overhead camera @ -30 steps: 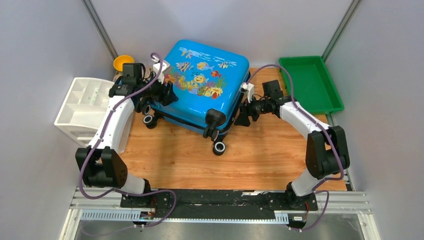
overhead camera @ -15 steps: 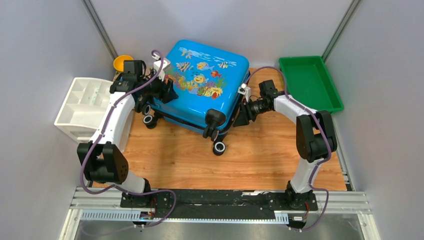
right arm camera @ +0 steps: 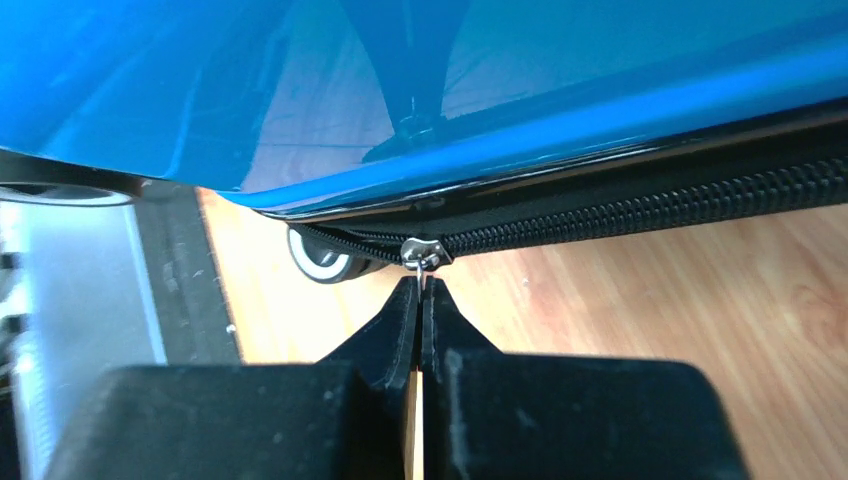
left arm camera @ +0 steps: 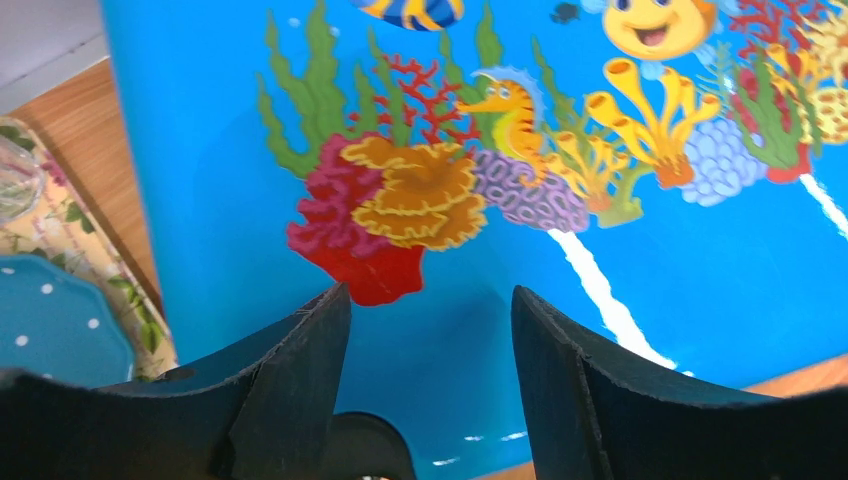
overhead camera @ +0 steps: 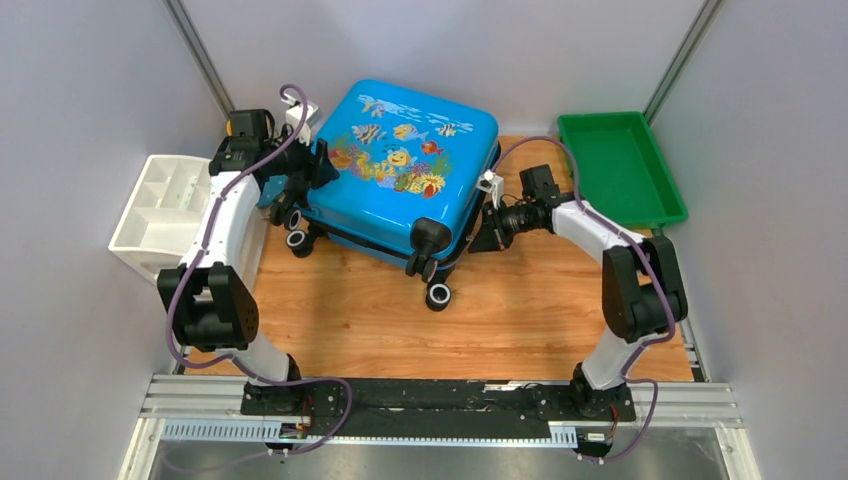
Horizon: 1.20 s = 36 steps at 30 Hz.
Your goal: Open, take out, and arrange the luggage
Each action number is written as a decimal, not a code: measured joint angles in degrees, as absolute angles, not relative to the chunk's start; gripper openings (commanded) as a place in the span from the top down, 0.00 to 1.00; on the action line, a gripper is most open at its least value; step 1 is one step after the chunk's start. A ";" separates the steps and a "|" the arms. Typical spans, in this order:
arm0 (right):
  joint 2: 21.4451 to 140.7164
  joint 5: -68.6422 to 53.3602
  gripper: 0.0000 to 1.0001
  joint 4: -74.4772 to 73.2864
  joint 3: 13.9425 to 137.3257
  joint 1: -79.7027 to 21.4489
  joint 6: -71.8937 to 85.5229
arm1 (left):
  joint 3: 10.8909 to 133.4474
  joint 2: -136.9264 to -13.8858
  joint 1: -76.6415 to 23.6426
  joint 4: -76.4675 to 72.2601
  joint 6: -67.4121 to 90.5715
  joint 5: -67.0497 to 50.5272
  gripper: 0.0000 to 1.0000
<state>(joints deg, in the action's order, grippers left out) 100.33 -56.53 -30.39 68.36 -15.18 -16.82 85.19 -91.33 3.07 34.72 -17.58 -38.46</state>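
The large glossy bright-blue hard-shell suitcase (overhead camera: 410,165) with fish and coral print lies flat, printed shell up, at the back centre of the table, with its wheels toward the near edge. It is closed: the black zipper track (right arm camera: 650,205) runs unbroken along the seam. The right gripper (right arm camera: 421,290) is pressed together directly beneath the silver zipper pull (right arm camera: 424,251), and the tab appears pinched between the fingertips. The left gripper (left arm camera: 428,300) is spread wide and empty, facing the case's left side.

The step in hand is judged to be unzipping. The pull should be drawn along the line of the track, slowing at corners, while the left gripper braces the shell. The thin tab may slip, so the hold should be confirmed first.

The surface is a smooth wood-grain tabletop (overhead camera: 520,310). A green plastic tray (overhead camera: 620,165) sits at the right rear and a white compartmented organiser (overhead camera: 165,215) at the left. Plain grey walls enclose the cell.
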 measured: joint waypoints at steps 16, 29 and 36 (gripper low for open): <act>91.37 -40.18 1.00 -12.08 58.02 -23.77 -5.96 | 94.50 -97.27 4.78 38.68 -16.75 -37.74 0.19; 95.11 -34.70 1.00 -5.32 60.31 -33.61 0.30 | 67.07 -70.28 -6.22 54.76 -19.40 -40.58 0.17; 95.33 -34.00 1.00 -6.15 60.88 -33.91 0.84 | 60.80 -68.20 -13.98 53.39 -15.64 -38.68 0.16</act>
